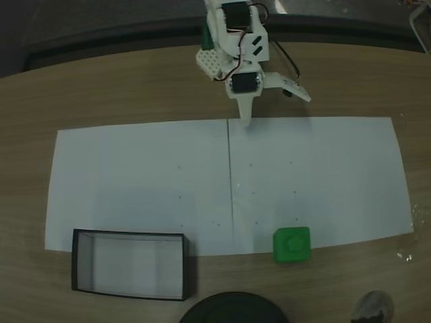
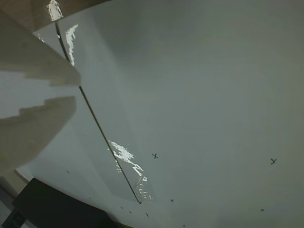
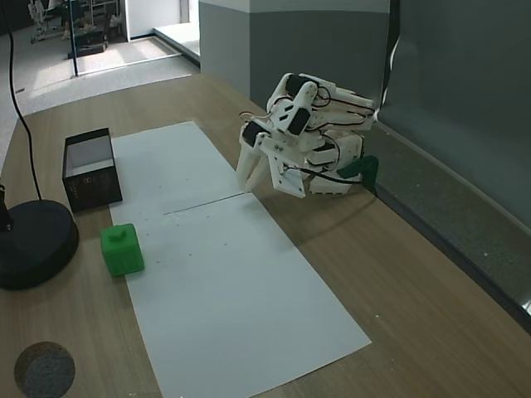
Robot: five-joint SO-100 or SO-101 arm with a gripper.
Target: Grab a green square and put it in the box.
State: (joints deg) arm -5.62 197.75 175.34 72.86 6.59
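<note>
The white arm sits folded low at the far edge of the wooden bench, its pincer tipped down toward the white paper sheets. In a fixed view one finger points straight at the paper's far edge beside the seam between the two sheets, while the other is splayed out to the right, so the jaws stand apart with nothing between them. The wrist view shows the two pale fingers at the left with a narrow gap between them, over bare paper marked with small crosses.

The green square rests on the near edge of the paper, well apart from the pincer and to the right of the seam in that fixed view; its top face carries a raised circular mark. The box, black-walled with a pale floor, stands on the bench just off the paper's near left corner, well apart from the green square. A round black disc lies near the green square, at the bench's edge, and a darker green piece shows beside the arm's base.
</note>
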